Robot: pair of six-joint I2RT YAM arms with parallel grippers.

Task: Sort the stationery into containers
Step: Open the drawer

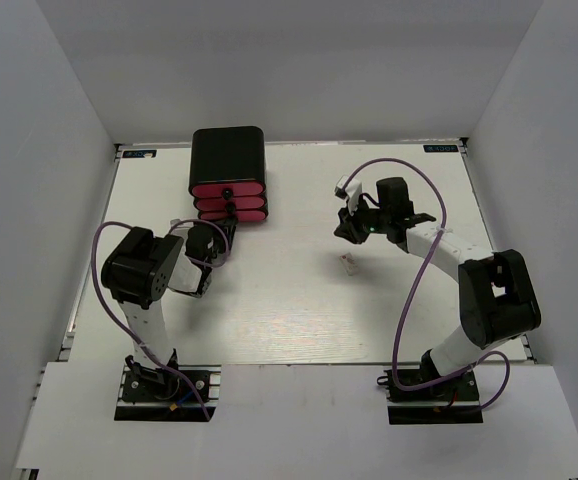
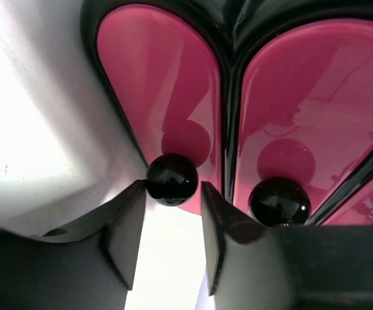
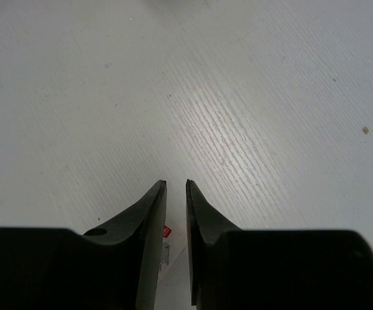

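Observation:
The containers are three stacked pink-red drawers with black knobs in a rounded black box at the far left; all look closed. My left gripper is right at their fronts. In the left wrist view it is open, its tips close on either side of one round black knob. My right gripper hovers over the table, jaws almost together and empty. A small white block lies just near of it, and part of it shows under the fingers. Markers and pens are out of view.
A second black knob sits on the neighbouring drawer, right of the gripped-around one. Grey walls enclose the white table on three sides. Purple cables loop off both arms.

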